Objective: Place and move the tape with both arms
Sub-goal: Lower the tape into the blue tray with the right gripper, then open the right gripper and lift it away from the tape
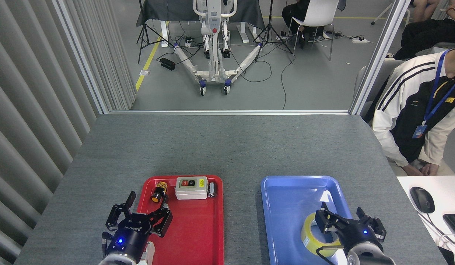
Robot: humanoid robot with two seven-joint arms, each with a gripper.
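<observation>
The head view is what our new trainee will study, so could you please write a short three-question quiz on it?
1. True or false: the tape lies in the red tray.
2. Which item sits in the middle of the row at the red tray's far end? A) white switch box B) computer mouse C) blue lanyard
3. Fill in: the left gripper hovers at the red tray's ____ edge.

Key:
1. False; it lies in the blue tray, with the right gripper at it.
2. A
3. left
</observation>
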